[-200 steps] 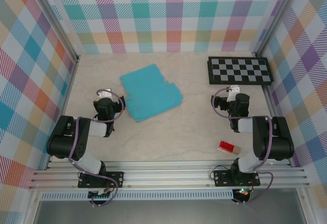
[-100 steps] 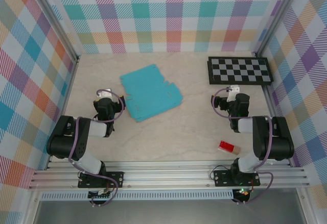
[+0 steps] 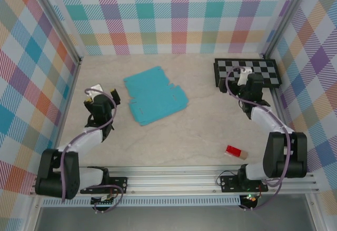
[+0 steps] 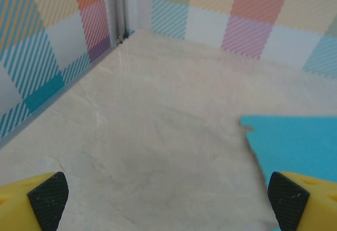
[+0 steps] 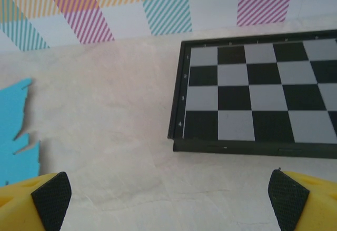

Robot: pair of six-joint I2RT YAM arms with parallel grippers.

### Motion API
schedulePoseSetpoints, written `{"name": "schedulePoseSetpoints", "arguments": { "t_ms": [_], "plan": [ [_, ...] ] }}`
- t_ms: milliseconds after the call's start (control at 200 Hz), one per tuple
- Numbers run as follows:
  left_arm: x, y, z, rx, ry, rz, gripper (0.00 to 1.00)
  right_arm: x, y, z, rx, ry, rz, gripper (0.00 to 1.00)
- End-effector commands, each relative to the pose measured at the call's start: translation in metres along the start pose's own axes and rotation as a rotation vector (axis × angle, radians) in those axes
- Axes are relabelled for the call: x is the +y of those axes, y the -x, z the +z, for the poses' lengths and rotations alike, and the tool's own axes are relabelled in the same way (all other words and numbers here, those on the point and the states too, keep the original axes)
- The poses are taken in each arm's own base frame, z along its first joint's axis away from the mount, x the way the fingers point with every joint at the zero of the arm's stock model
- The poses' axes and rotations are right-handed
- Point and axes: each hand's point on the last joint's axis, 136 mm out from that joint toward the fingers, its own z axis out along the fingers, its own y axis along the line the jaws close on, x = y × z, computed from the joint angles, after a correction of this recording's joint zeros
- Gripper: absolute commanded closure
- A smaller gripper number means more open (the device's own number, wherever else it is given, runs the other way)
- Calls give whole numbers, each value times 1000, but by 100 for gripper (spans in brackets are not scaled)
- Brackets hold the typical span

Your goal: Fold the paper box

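Note:
The paper box [image 3: 155,95] lies flat and unfolded, teal face up, in the middle of the table. My left gripper [image 3: 99,97] hovers to its left, open and holding nothing. In the left wrist view the paper box's edge [image 4: 297,141] shows at the right, just beyond the right fingertip [image 4: 288,203], and bare table lies between the left gripper's [image 4: 168,202] fingers. My right gripper [image 3: 247,79] is open over the near edge of the checkerboard, far right of the box. In the right wrist view the box's tabbed edge [image 5: 15,131] is at the far left, and the right gripper [image 5: 168,202] is empty.
A black-and-white checkerboard [image 3: 246,73] lies at the back right; its near edge [image 5: 247,147] is just ahead of my right fingers. A small red block [image 3: 237,151] sits near the front right. Plaid walls close in three sides; the left wall [image 4: 47,57] is close to my left gripper.
Both arms have risen from their folded pose and reached forward. The left gripper went left and away from the bases, the right one up to the checkerboard. The paper box has not moved.

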Motion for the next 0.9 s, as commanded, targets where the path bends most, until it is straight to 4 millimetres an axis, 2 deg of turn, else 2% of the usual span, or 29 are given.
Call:
{"name": "schedulePoseSetpoints", "arguments": {
  "t_ms": [0,85,140,240,340,500,635,770,795,845,895],
  "plan": [
    [-1,-11,-13,152,4,-135,0,3,-19,-13,152,-21,90,0],
    [-29,-24,-20,298,-122,-243,0,20,-15,-16,219,40,109,0],
    [-46,-39,-26,432,-178,-310,0,35,-15,-16,274,87,112,0],
    [-65,-68,-38,662,-210,-406,0,74,-23,-11,358,198,64,0],
    [-87,-85,-42,791,-279,-428,0,112,-35,-2,420,305,5,0],
    [-80,-122,-34,920,-173,-387,4,151,-55,22,502,368,-30,0],
    [-90,-143,-29,958,-180,-377,9,181,-79,40,588,385,-99,0],
    [-95,-157,-24,982,-176,-333,19,203,-99,53,636,399,-145,0],
    [-100,-153,-19,954,-193,-337,21,206,-102,55,642,403,-149,0],
    [-98,-155,-16,948,-182,-324,23,214,-107,57,650,415,-159,0],
    [-98,-156,-14,942,-181,-312,29,220,-111,60,659,424,-168,0]
  ]
}}
